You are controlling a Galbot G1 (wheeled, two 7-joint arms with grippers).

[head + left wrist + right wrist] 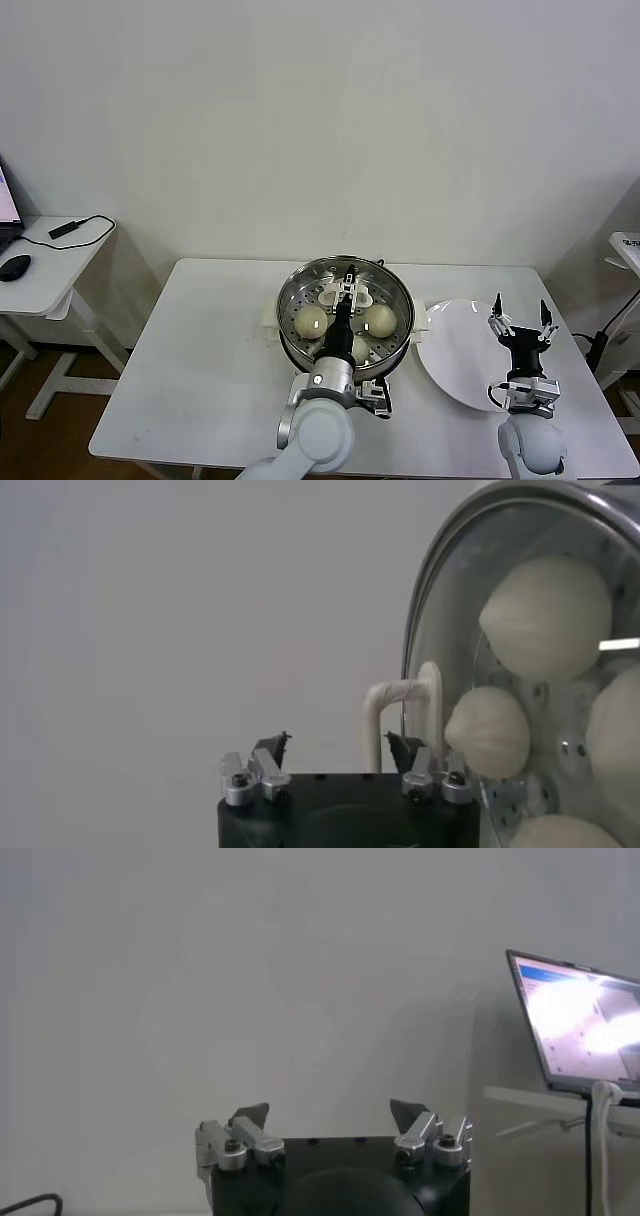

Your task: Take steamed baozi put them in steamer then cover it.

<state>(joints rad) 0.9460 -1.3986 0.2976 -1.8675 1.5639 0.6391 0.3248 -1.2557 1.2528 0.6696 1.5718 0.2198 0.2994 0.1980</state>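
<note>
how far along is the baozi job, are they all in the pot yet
All loaded: the steamed baozi sit on the tray inside the steamer, and the white plate beside it is bare. In hand: the left tool hangs open over the pot, holding nothing, while the right tool waits open above the plate. The steamer is covered; its glass lid is on.

My left arm reaches forward from the body's middle, wrist turned on its side. Left gripper (349,279) is held out ahead, fingers spread apart with nothing between them; the left wrist view (335,748) confirms the gap. Right arm is raised on my right side, right gripper (520,311) pointing up, fingers wide apart, empty (330,1116).
</note>
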